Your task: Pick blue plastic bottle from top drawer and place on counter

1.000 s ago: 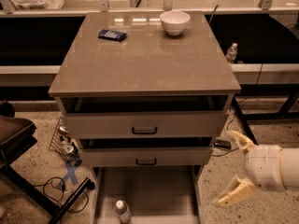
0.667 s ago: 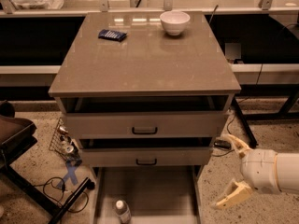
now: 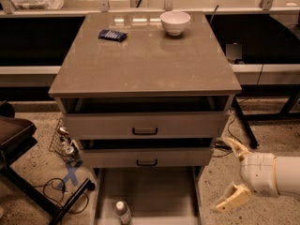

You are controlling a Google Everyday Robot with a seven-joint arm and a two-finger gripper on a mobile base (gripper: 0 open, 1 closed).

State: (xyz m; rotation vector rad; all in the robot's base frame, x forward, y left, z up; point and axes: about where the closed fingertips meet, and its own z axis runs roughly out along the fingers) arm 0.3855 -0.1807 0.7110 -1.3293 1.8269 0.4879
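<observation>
Standing upright at the bottom edge of the frame, the bottle sits on the floor of the pulled-out drawer, not yet gripped.
Over the last second it has not moved. The gripper, lower right outside the drawer wall, has only dipped slightly, fingers spread and empty, so the reach looks barely begun and the counter above waits.

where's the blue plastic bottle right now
In the camera view the blue plastic bottle sits at the bottom, left of centre, on the floor of the pulled-out drawer, with the open gripper off to its right outside the drawer.
</observation>
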